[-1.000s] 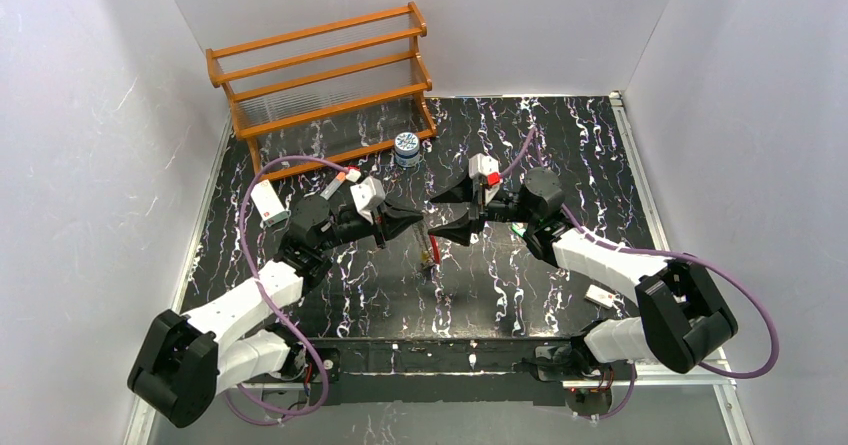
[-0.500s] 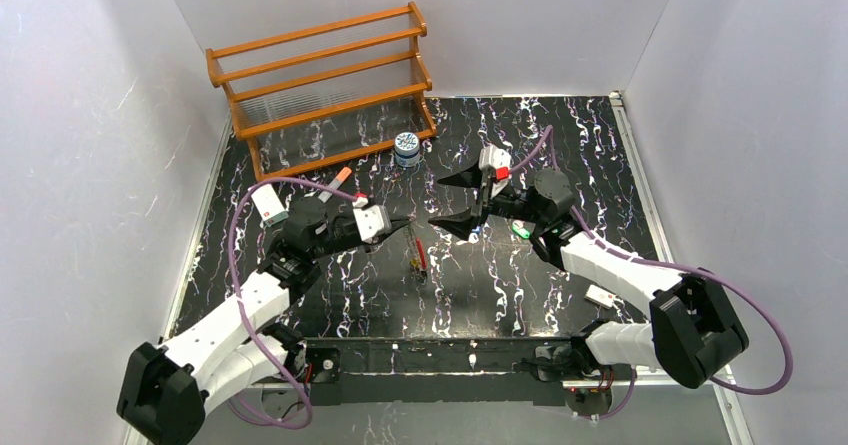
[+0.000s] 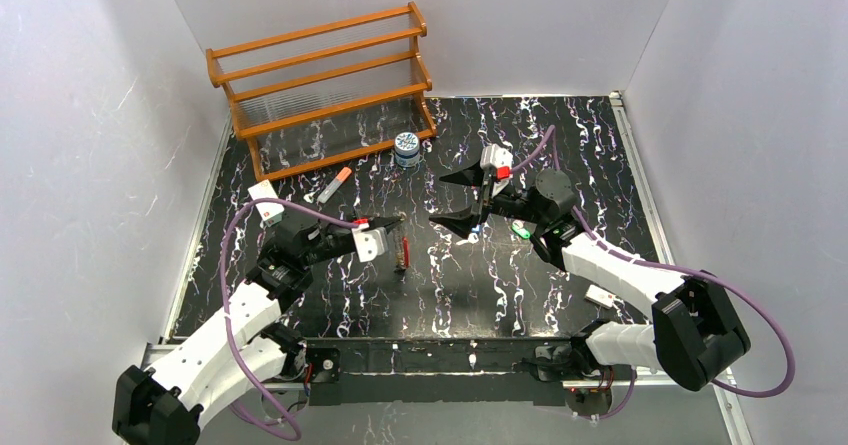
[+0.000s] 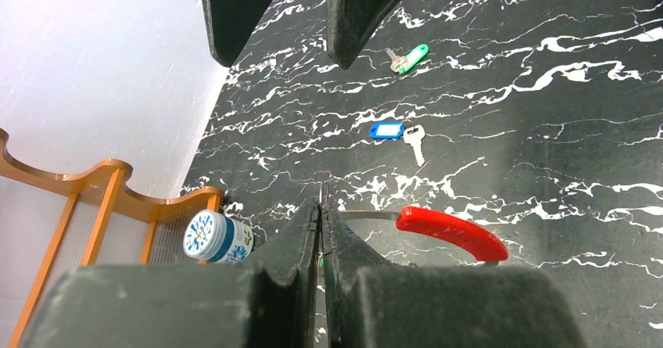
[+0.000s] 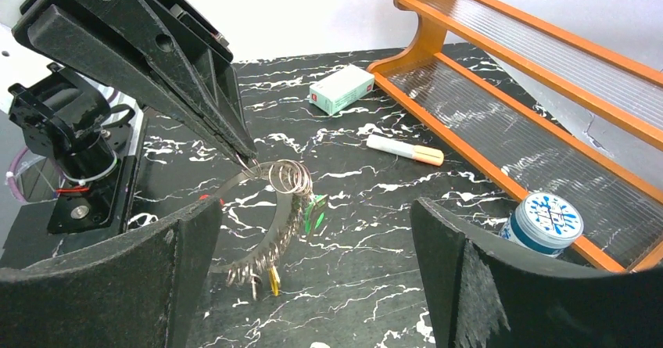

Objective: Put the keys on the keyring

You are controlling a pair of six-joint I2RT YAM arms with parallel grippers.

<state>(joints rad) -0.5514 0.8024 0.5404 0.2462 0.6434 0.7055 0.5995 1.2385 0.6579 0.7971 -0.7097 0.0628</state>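
Left claw (image 5: 249,163) pinches the keyring (image 5: 283,217); dangling keys (image 5: 316,212), perhaps two, half-hidden.

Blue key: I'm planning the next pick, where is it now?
Left wrist view: the blue key lies loose on the table, between the green key beyond it and the keyring held by the left gripper.

The left claw (image 4: 321,207) pinches the keyring (image 4: 449,232), while a blue key (image 4: 388,130) and a green key (image 4: 412,55) lie beyond.
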